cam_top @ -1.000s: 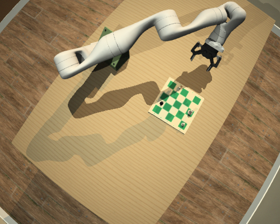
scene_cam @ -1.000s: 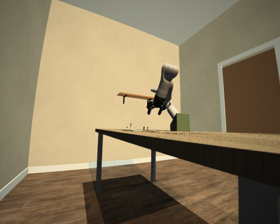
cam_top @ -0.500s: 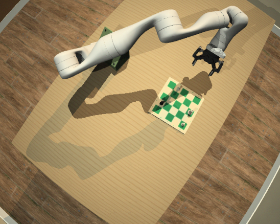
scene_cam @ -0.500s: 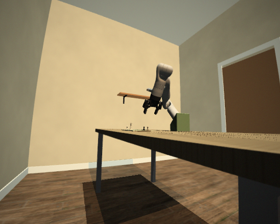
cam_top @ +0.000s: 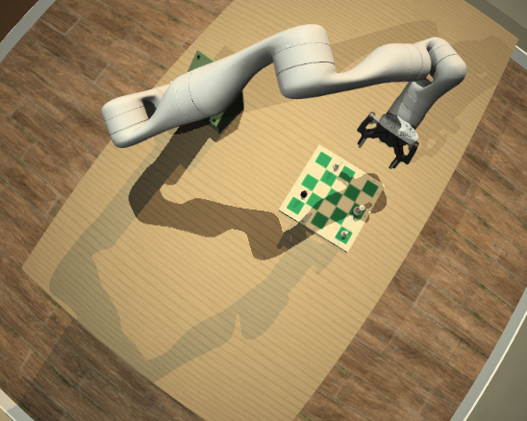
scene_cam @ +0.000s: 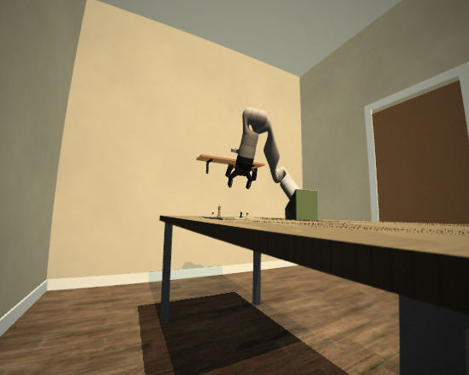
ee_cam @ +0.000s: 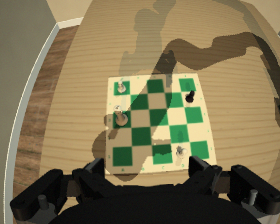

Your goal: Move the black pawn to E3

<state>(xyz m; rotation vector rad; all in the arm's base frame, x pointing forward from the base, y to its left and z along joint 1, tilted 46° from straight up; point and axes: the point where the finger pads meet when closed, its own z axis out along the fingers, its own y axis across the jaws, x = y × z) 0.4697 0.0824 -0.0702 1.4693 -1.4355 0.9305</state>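
A small green-and-cream chessboard [cam_top: 332,197] lies on the table; it also shows in the wrist view [ee_cam: 157,123]. The black pawn [cam_top: 304,194] stands upright on a cream square near the board's left edge, and appears in the wrist view [ee_cam: 188,96] near the board's far right. Three white pieces stand on the board [cam_top: 363,211] [cam_top: 344,238] [cam_top: 339,169]. My gripper [cam_top: 388,141] is open and empty, high above the table just beyond the board's upper right edge; it also shows in the exterior view [scene_cam: 241,175]. The board's letters and digits are too small to read.
The arm's green base block [cam_top: 213,103] stands at the table's upper left, also in the exterior view [scene_cam: 303,205]. The arm's shadow covers part of the board. A wall shelf [scene_cam: 224,160] hangs behind the gripper.
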